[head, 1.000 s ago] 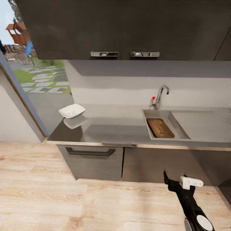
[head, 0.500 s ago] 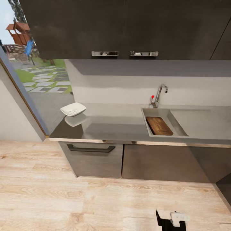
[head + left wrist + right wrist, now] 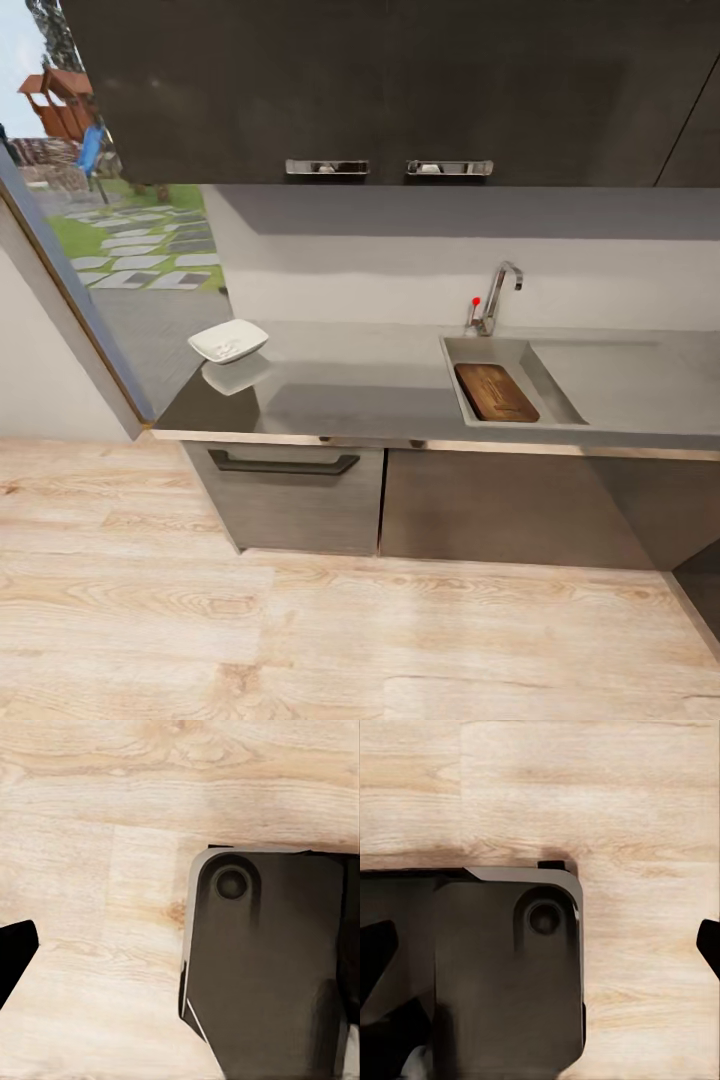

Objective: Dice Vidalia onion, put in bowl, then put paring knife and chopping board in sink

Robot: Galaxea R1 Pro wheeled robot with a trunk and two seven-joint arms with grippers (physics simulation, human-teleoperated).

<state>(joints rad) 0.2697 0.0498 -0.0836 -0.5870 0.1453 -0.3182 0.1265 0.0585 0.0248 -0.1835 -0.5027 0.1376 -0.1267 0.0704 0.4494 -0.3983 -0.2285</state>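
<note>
Head view gives you the kitchen run from a few steps back. Landmark is the sink [image 3: 500,352]: grey rectangular recessed basin w/ a flat drainboard to its right and a chrome tap [image 3: 497,293] at its back edge, red-tipped lever just left of the spout. The chopping board [image 3: 496,392] lies inside the basin, brown wood, rounded corners, taking up most of the basin floor; its slot hole is too small to make out. You can't pick out the paring knife or the onion in the basin; if either is there it's too small or hidden by the board and basin wall.

Well left of the sink, near the far left end of the countertop [image 3: 350,395], sits the bowl [image 3: 228,341]: white, shallow, squarish w/ rounded corners, its reflection showing on the glossy grey top. Contents can't be told at this res. Below the top, left of the sink, a dark grey drawer w/ a dark handle [image 3: 283,464]; dark wall cabinets above w/ two metal handles. Light wood-grain floor [image 3: 300,630] in front. Countertop's right end is cut off by the frame edge.

Left wrist view: pale plank floor and a dark rounded-corner robot base panel [image 3: 262,967]; a black fingertip [image 3: 15,952] pokes in at one edge only, so you can't tell if that gripper's spread or closed. Right wrist view: same story, dark base panel [image 3: 502,975], black finger bits [image 3: 709,942] at the edges, state can't be told.
</note>
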